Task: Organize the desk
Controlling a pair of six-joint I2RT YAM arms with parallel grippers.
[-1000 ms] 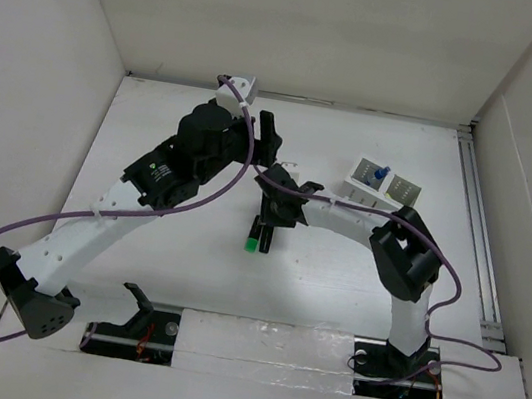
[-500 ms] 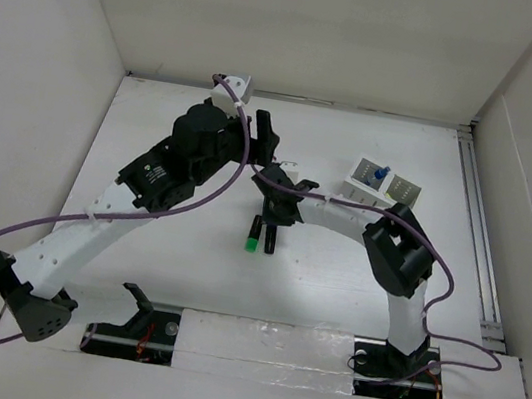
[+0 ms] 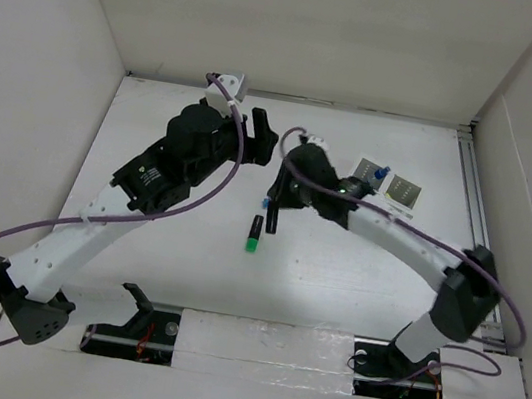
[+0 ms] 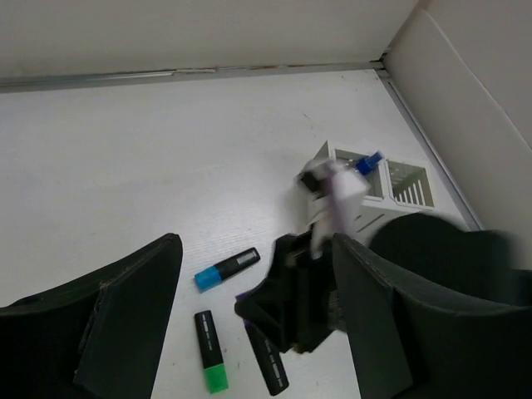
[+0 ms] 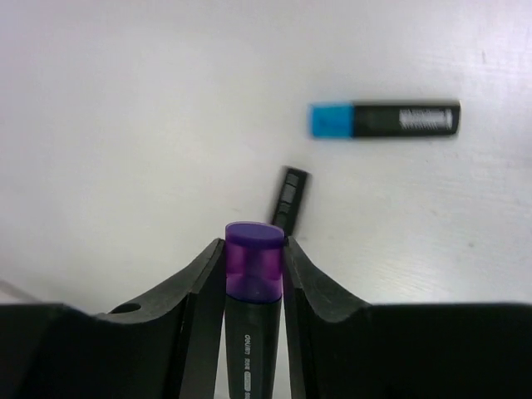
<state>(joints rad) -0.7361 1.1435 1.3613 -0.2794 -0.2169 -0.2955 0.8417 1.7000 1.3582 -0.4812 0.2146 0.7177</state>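
Overhead, the white surface (image 3: 334,281) spreads beneath both arms. Toward 11 o'clock of its centre, the left gripper (image 3: 264,136) hangs spread wide. A green marker (image 3: 253,234) lies near centre, with a blue marker (image 4: 226,268) just beyond it. The right gripper (image 5: 255,249) pinches a purple marker (image 5: 252,283). The holder (image 3: 380,182) stands at 2 o'clock.

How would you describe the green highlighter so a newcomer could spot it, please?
On the desk, look just on the near side of the right gripper. The green highlighter lies flat there, untouched, its cap pointing toward the near edge. Its neighbours differ by cap: the blue highlighter lies farther back, and the purple highlighter is in that gripper.
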